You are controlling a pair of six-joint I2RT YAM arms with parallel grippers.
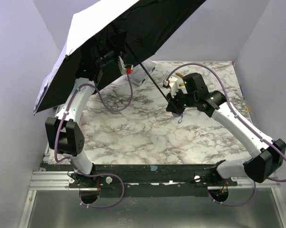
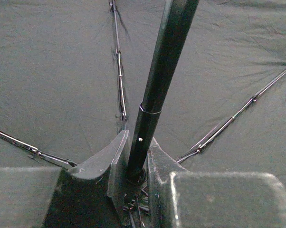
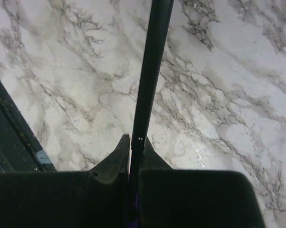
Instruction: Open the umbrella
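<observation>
Umbrella [image 1: 133, 28]: open, held high over the far-left corner of the table [image 1: 147, 137] and gripped by both my arms.
Canopy [image 1: 86, 52]: spread and tilted, with the black lining turned toward my bases; the pale outside shows only along the left rim.
Shaft [image 1: 155, 85]: thin and black, slanting from the canopy's middle down and rightward to my right gripper, well above the marble.
Left gripper [image 2: 137, 164]: up under the canopy, jaws narrow, one finger pressed on each side of the shaft's thicker upper tube, beside the hub where the ribs [image 2: 119, 80] meet.
Right gripper [image 3: 136, 151]: jaws almost together, pinching the thin lower end of the shaft (the handle's purple end and strap loop show just below my own fingers).
Edges: the canopy's low left rim hangs past the table's left edge, close to the left wall [image 1: 14, 71]; I cannot tell whether it touches. The upper rim runs out of the top view.
Open room: the widest stretch of marble lies under the shaft and between my two arms; the right arm runs along the table's right side.
</observation>
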